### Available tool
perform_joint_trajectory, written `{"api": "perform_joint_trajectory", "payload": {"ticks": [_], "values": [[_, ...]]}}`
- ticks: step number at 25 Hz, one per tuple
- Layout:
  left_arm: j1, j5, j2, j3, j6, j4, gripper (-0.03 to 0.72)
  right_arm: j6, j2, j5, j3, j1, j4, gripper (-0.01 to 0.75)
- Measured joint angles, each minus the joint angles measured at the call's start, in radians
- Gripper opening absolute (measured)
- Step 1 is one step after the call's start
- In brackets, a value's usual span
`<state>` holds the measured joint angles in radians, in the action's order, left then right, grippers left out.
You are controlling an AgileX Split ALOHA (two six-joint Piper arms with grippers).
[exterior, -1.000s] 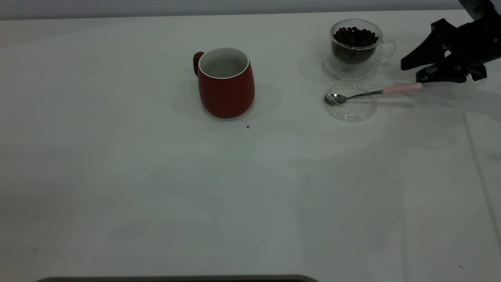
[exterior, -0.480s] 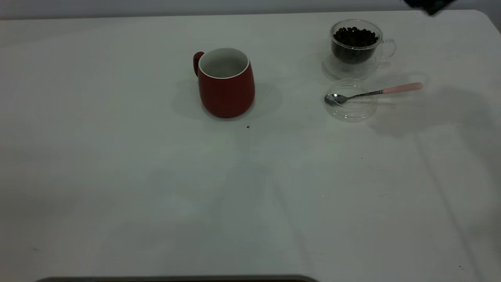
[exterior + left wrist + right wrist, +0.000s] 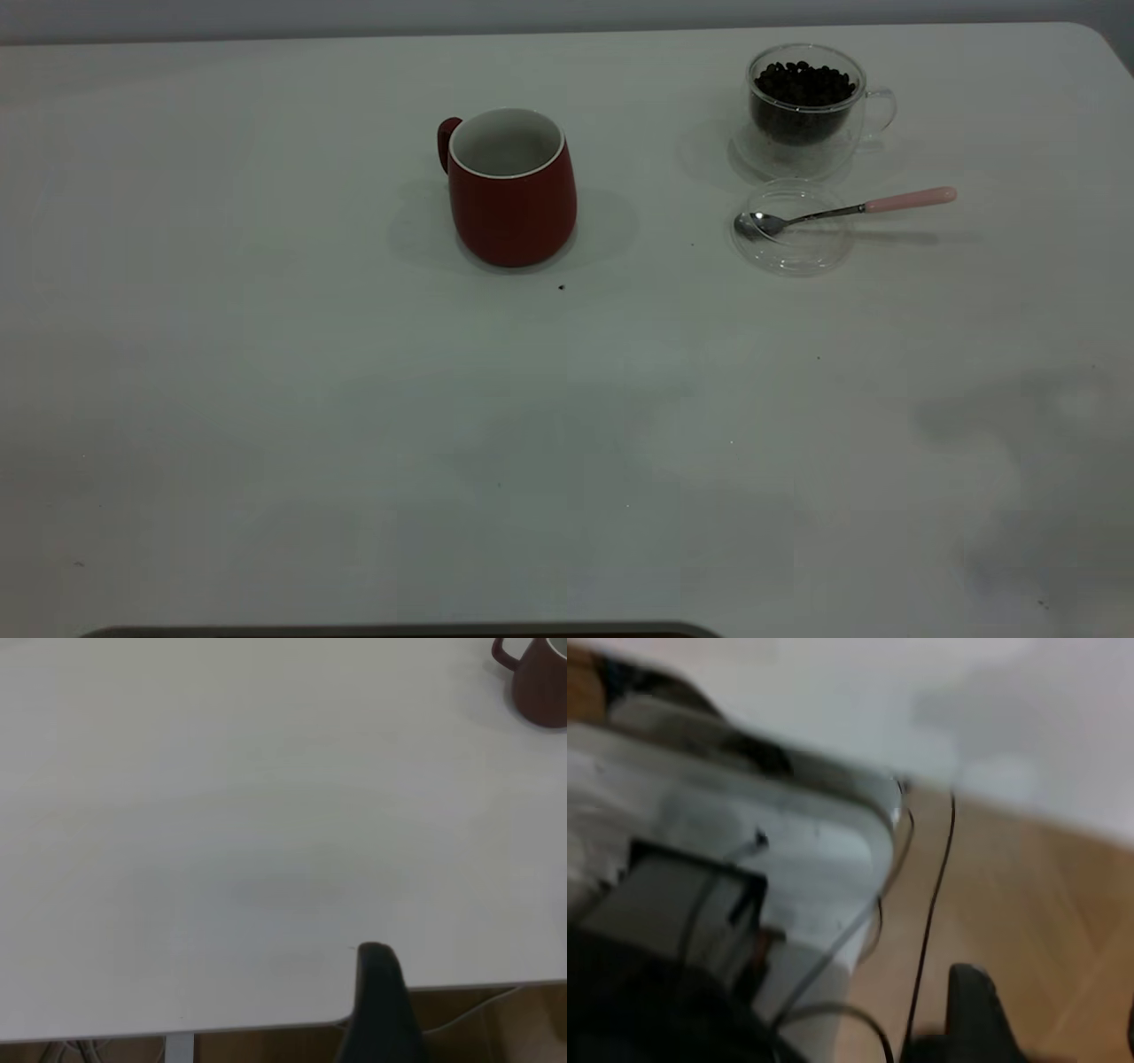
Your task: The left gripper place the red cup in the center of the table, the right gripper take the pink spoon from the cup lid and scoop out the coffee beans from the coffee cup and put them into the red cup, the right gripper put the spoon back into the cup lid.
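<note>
Bench [image 3: 266, 443] wide open from my side: whole near half and left side bare, nothing to dodge. Only obstacles sit toward the far edge. Red cup [image 3: 511, 186] stands upright mid-bench, handle to the left. Well apart to its right: coffee cup [image 3: 806, 106] w/ beans, cup lid [image 3: 793, 237] just in front of it, pink spoon [image 3: 850, 210] lying across lid, handle sticking out right. I see a clear lane btwn red cup and lid.
</note>
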<state>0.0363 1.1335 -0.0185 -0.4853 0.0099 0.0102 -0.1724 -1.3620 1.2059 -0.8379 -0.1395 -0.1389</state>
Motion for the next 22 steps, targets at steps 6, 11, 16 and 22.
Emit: {"api": "perform_joint_trajectory", "payload": {"ticks": [6, 11, 16, 22], "values": [[0.0, 0.0, 0.0, 0.0, 0.0, 0.0, 0.587, 0.073, 0.267, -0.062, 0.263, 0.0, 0.076, 0.442], [0.0, 0.0, 0.0, 0.0, -0.001, 0.0, 0.587, 0.076, 0.442, -0.114, 0.357, 0.0, 0.079, 0.442], [0.0, 0.0, 0.0, 0.0, -0.001, 0.0, 0.587, 0.076, 0.597, -0.12, 0.365, 0.0, 0.079, 0.442], [0.0, 0.0, 0.0, 0.0, -0.001, 0.0, 0.587, 0.076, 0.834, -0.114, 0.365, 0.0, 0.079, 0.442]]}}
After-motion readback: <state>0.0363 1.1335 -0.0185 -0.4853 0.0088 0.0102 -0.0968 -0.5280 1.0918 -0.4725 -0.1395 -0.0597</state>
